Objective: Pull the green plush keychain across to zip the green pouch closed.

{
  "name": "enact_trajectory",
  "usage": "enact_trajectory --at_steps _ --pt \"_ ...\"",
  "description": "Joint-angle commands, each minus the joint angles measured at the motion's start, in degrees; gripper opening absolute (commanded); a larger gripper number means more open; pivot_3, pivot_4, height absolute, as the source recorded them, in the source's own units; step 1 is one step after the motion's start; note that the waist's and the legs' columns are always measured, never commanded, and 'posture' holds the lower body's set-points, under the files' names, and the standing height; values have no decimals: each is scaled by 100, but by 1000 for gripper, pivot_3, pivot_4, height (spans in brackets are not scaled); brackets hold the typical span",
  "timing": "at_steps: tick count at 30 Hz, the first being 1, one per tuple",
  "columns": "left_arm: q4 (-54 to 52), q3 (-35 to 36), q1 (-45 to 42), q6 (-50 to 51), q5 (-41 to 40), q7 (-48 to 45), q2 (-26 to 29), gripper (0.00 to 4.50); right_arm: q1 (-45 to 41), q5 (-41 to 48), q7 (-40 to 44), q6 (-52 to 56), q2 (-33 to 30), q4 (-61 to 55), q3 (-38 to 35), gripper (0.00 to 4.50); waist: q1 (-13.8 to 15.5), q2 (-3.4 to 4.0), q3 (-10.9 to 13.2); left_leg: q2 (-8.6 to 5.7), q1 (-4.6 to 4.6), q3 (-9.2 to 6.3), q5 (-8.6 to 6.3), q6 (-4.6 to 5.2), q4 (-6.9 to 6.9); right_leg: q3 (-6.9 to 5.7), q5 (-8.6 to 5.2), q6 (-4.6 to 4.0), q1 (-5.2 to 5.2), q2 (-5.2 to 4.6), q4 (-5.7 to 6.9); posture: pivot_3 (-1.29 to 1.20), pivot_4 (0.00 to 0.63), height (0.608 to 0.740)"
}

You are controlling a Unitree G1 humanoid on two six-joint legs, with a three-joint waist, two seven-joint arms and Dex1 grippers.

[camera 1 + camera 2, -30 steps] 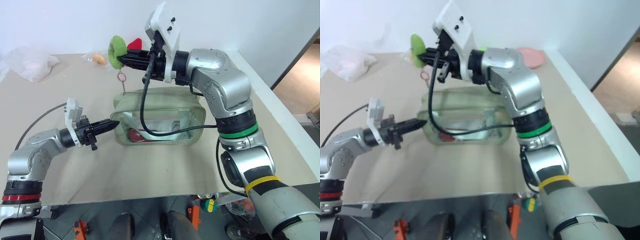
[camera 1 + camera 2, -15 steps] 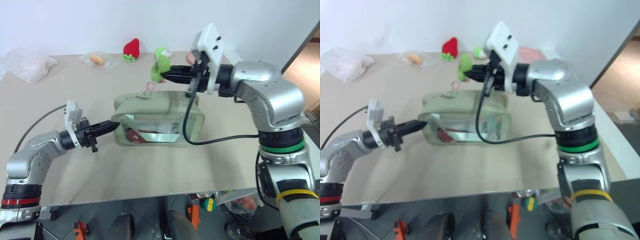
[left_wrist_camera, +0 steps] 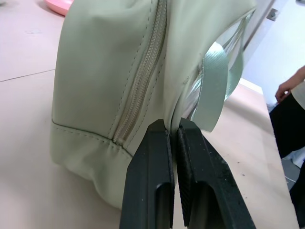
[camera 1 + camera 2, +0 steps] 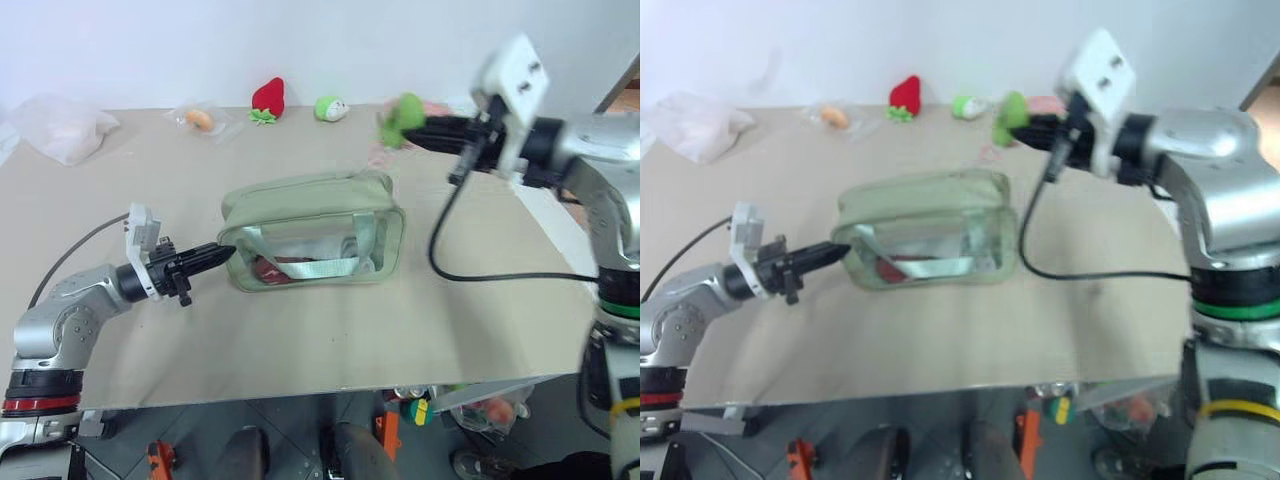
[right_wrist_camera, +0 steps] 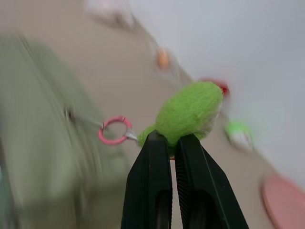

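While pinched, green plush keychain (image 5: pixel 189 112) in right end effector (image 5: pixel 172 143)

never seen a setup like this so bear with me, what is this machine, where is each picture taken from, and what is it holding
This is a humanoid robot with two arms, each ending in a gripper of two black fingers. Two pictures come from a stereo camera on its head, looking down over a beige table. The other two come from cameras on its wrists, looking along the fingers.

On the table lies a sage-green fabric pouch with a clear plastic window. The left gripper is shut on the pouch's end seam. The right gripper is shut on a small bright green plush keychain, which hangs from a pink ring linked to the pouch.

At the far edge sit a red strawberry plush, a round green-and-white plush and crumpled plastic bags.
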Motion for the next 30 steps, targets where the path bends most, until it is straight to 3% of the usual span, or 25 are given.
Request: enact_trajectory --at_steps 1,7,11,15,18,22,28,29,30 --pt "82 38 174 94 115 33 90 0 491 -433 -181 -456 -398 658 -373 138 -22 1 0 0 1 4 0 0 0 4 2 3 -1 0 0 0 150 740" --pt "59 171 253 156 22 0 183 0 1597 -680 -575 -704 -254 1023 -297 138 -39 12 -4 22 23 41 2 0 0 33 19 2 -3 32 5 0 150 740" --pt "11 210 248 254 -49 -6 257 0 2270 -707 -951 -643 577 852 155 138 -37 -23 -36 57 44 44 2 -1 1 30 24 -10 16 73 5 0 150 740" --pt "27 205 101 571 -209 90 273 0 2397 -719 -1126 -553 1215 649 490 138 -49 -9 -41 65 64 46 3 -3 -1 40 34 -29 19 86 12 0 150 740" --pt "130 289 -73 840 -351 315 212 0 2403 -761 -1027 -562 1194 604 494 138 -49 -10 -41 67 92 46 5 -5 -2 38 37 -33 50 95 11 0 150 740" --pt "111 315 -120 995 -413 500 175 0 2401 -690 -909 -585 1061 583 246 138 -54 -10 -42 68 101 48 5 -4 -4 40 35 -37 56 106 10 0 150 740" --pt "311 263 -157 813 -261 553 153 0 2210 244 -655 -181 921 228 -859 138 -52 -9 -41 67 97 49 5 -5 -14 40 31 -43 54 105 8 0 150 740" --pt "391 262 -156 657 -160 537 152 360 2298 492 -417 -53 854 -6 -955 51 -52 -6 -38 67 97 49 5 -5 -16 40 30 -44 54 105 8 0 150 740" --pt "467 267 -171 528 -86 535 144 762 2390 559 -338 -20 774 -213 -1001 342 -52 -3 -37 67 97 49 5 -4 -17 40 30 -44 53 104 8 0 150 740"
